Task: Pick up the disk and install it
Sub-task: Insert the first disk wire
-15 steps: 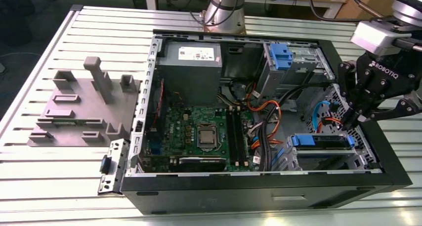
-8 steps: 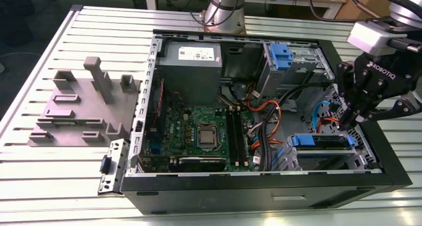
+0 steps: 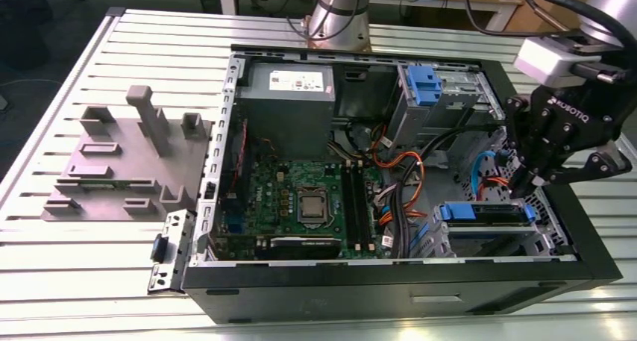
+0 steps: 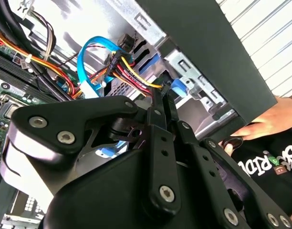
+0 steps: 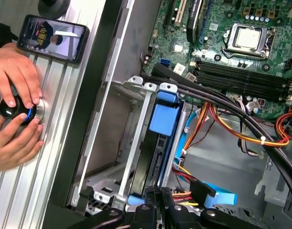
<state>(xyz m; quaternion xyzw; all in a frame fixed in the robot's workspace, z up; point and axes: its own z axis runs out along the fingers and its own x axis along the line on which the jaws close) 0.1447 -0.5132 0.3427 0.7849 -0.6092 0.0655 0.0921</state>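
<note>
- One grey fixture plate [image 3: 119, 169] lies on the slatted table [image 3: 60, 281] at 9 o'clock in the exterior view, right beside the open computer case [image 3: 398, 281].
- Inside the case, the motherboard [image 3: 298, 199] sits at the centre, with the grey power supply box [image 3: 289, 87] at 12 o'clock.
- The disk [image 3: 482, 214], with its blue rail showing, sits in the drive bay at 4 o'clock.
- The gripper [image 3: 527, 180] hangs just above the disk at 3 o'clock; its fingers [image 4: 160, 109] look almost shut, most likely holding something thin.
- A person's hands [image 5: 15, 109] rest on a round controller [image 5: 17, 110] beside a phone [image 5: 53, 37] in the first wrist view.
</note>
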